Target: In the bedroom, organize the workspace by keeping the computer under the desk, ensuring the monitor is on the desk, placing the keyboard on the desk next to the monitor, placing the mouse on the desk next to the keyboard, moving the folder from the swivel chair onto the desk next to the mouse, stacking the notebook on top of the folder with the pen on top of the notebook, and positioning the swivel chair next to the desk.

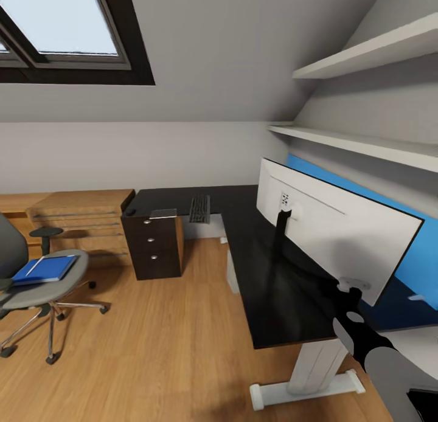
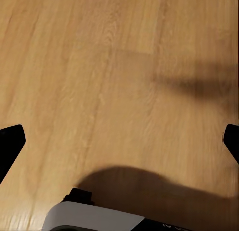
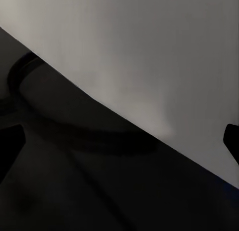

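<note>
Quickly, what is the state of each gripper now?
Left gripper: open, empty, over the floor.
Right gripper: open, empty, near the monitor.

I see the monitor (image 1: 328, 227) standing upright on the black L-shaped desk (image 1: 267, 288), its white back toward me, black stand (image 1: 281, 230) planted on the top. The dark keyboard (image 1: 199, 208) lies flat on the desk's far wing, well apart from the monitor. The grey swivel chair (image 1: 42, 288) stands on the floor away from the desk, a blue folder (image 1: 45, 269) flat on its seat, with a thin white pen-like strip (image 1: 34, 265) on it.
</note>
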You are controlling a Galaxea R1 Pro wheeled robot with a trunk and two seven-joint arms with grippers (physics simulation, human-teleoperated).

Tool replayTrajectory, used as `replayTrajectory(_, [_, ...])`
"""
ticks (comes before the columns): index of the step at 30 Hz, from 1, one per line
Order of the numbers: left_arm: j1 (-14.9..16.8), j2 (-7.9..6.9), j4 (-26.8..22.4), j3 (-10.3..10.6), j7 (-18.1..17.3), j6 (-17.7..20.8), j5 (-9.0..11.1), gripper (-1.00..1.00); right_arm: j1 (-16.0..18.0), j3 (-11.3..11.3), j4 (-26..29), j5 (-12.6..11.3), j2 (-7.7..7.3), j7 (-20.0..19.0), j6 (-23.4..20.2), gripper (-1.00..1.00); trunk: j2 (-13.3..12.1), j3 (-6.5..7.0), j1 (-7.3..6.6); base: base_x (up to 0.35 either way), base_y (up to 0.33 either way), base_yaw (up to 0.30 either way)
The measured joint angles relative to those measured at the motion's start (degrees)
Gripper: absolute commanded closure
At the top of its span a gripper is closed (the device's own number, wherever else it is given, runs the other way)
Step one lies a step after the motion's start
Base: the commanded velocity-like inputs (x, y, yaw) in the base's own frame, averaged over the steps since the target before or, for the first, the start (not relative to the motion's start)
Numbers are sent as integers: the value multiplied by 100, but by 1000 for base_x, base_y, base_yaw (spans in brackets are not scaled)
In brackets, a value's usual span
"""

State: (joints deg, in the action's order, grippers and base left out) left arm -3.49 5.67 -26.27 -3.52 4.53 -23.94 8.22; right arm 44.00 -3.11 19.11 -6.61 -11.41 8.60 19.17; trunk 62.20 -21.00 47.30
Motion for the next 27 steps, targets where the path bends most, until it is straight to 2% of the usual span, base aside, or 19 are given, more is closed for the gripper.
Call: replayTrajectory(27, [0,0,1,-10,0,0,9,-100,0,7,0,7,1,-1,-1,-100,0,0,1,69,-86,0])
